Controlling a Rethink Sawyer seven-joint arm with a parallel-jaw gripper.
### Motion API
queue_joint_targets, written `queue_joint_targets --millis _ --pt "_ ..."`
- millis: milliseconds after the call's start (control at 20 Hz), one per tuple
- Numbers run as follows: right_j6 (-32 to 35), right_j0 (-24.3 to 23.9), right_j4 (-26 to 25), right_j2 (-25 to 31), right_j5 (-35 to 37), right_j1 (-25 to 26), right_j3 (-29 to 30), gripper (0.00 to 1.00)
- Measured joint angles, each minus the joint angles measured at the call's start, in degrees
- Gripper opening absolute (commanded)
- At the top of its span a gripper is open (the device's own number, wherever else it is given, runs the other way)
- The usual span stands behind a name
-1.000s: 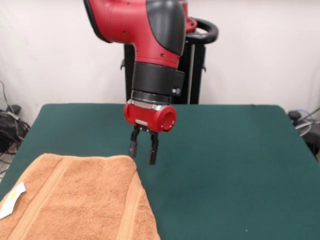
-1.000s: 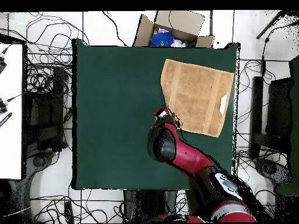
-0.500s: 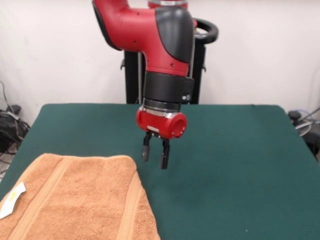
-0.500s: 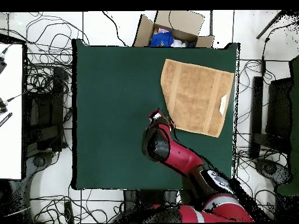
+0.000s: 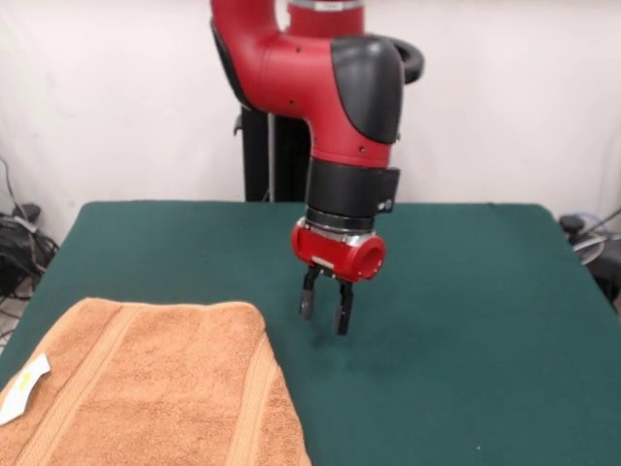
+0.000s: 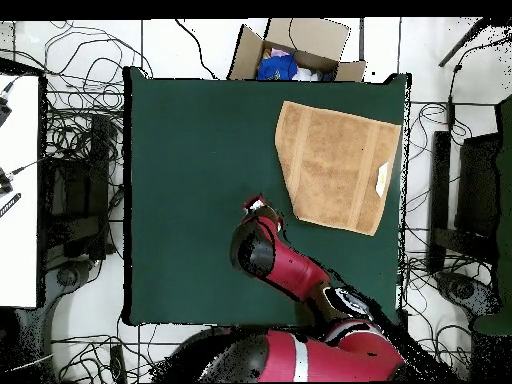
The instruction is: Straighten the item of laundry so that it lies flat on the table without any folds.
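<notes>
Gripper (image 5: 325, 313) has slid away from towel (image 5: 146, 388) toward table (image 5: 466, 320) centre, fingers spread, empty; towel flat by table's edge, likely released.

**Towel at one corner of the table, gripper apart from it**

In the front view the towel (image 5: 146, 388) lay on the table (image 5: 466, 320) at its near left corner, running off the picture's bottom edge. A care tag (image 5: 23, 386) sat at the towel's left edge, close to the table's left edge. The gripper (image 5: 325, 313) hung above the table just right of the towel's far right corner, clear of the cloth, its two fingers a little apart.

In the overhead view the towel (image 6: 338, 165) lay by the table's (image 6: 190, 180) top right corner. A cardboard box (image 6: 300, 48) stood off the table beyond its top edge.
</notes>
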Motion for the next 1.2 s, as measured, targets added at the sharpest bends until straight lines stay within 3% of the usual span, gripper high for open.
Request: queue_joint_targets --millis 600,1200 --pt "0.0 5.54 5.92 -9.85 0.01 3.68 -0.77 1.0" --pt "0.0 6.16 6.03 -13.09 0.02 4.42 -1.02 1.0"
